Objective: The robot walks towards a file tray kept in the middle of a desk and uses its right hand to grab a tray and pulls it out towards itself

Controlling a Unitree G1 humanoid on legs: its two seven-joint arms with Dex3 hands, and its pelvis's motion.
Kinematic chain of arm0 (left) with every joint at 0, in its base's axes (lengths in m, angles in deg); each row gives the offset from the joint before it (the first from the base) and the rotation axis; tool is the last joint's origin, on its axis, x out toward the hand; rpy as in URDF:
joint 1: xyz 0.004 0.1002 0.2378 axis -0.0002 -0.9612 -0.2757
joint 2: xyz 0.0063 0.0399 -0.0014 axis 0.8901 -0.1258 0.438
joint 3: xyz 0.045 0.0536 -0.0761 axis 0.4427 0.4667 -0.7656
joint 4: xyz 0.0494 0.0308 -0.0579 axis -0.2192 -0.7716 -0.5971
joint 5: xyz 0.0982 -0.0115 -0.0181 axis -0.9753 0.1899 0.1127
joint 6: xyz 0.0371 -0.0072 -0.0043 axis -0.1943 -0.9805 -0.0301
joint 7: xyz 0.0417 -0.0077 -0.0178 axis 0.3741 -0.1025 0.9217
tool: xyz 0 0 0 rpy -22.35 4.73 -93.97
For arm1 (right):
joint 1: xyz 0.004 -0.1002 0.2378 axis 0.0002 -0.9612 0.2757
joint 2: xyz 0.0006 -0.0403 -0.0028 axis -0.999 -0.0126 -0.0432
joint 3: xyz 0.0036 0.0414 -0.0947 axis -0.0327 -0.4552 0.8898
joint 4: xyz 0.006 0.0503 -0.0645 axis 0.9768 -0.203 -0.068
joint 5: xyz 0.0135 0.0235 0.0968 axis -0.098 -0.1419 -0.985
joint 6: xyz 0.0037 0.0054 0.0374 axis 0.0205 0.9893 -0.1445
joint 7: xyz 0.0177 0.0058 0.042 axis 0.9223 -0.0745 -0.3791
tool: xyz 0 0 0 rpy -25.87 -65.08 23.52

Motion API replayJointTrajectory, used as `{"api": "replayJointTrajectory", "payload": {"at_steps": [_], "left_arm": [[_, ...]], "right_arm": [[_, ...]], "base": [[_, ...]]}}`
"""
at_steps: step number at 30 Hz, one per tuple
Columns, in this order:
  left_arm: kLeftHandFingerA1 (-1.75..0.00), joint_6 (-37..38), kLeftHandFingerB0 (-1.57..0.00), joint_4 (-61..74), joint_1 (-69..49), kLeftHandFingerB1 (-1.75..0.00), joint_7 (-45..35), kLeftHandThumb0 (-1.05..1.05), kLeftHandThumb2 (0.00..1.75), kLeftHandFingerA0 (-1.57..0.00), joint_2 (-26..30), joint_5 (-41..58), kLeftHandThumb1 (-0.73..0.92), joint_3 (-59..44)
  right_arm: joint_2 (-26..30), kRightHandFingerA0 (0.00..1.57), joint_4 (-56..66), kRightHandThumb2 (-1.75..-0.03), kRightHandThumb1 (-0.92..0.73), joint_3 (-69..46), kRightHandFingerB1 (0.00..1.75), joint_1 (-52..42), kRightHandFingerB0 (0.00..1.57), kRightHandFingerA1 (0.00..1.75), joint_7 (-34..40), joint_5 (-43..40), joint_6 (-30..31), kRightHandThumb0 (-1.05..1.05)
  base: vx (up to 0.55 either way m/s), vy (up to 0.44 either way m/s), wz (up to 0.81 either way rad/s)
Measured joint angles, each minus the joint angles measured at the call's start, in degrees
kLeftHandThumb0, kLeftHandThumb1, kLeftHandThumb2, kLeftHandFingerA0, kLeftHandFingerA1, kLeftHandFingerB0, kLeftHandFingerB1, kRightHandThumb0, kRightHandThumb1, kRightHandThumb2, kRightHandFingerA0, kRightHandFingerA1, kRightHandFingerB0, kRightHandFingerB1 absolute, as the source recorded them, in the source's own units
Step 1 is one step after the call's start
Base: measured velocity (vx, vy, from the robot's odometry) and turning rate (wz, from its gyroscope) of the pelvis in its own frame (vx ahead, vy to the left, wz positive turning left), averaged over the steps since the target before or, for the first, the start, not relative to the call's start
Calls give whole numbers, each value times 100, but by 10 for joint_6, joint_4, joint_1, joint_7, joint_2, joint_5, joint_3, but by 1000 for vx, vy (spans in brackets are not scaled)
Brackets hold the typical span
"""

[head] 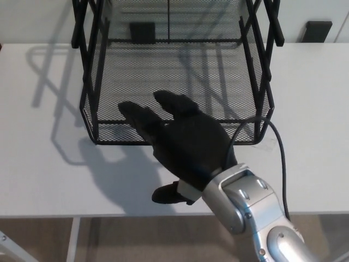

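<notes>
A black wire-mesh file tray (180, 76) stands in its black frame at the middle of the white desk (43, 158), its low front wall (120, 132) facing me. My right hand (182, 144) hovers over that front wall, palm down. Its two fingers (143, 117) stretch over the rim into the tray, and the thumb (170, 193) hangs below over the desk. The fingers are spread and hold nothing. My silver forearm (256, 213) comes in from the lower right. The left hand does not show.
The frame's black uprights (87, 49) rise at both sides of the tray. A black cable (278, 153) loops beside my wrist. Two dark blocks (318, 28) sit at the desk's back edge. The desk's front edge (82, 216) runs just below my hand.
</notes>
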Motion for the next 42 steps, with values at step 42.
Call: {"api": "replayJointTrajectory", "payload": {"at_steps": [42], "left_arm": [[-37, 23, -30, 25, 3, -31, 22, -53, 49, -41, 36, -65, 25, 62]], "right_arm": [[-2, 2, -170, -64, -26, 24, 34, 25, 4, 26, 184, 207, 180, -77]], "base": [[0, 0, 0]]}}
